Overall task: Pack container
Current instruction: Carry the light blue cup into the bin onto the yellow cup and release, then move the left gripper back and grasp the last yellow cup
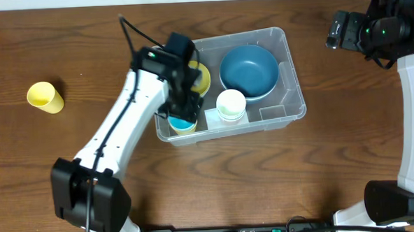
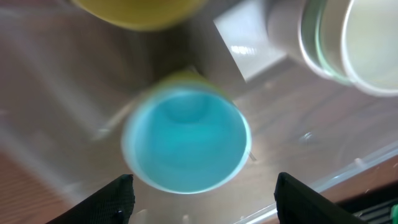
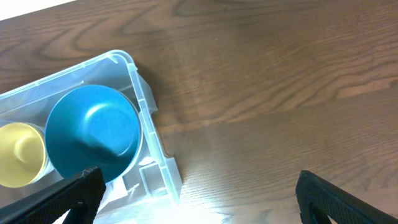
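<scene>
The clear plastic container (image 1: 289, 70) sits at the table's middle and holds a dark blue bowl (image 1: 248, 71), a white cup (image 1: 230, 104), a yellow cup (image 1: 200, 78) and a light blue cup (image 1: 183, 124). My left gripper (image 1: 181, 106) hangs open just above the light blue cup (image 2: 185, 145) in the container's near left corner, with nothing between its fingers (image 2: 202, 199). My right gripper (image 3: 193, 199) is open and empty, high at the far right beside the container (image 3: 149, 118). The right wrist view shows the blue bowl (image 3: 93, 134) and yellow cup (image 3: 22, 152).
A yellow cup (image 1: 45, 96) stands upright on the wooden table at the far left. The white cup (image 2: 360, 43) shows at the upper right of the left wrist view.
</scene>
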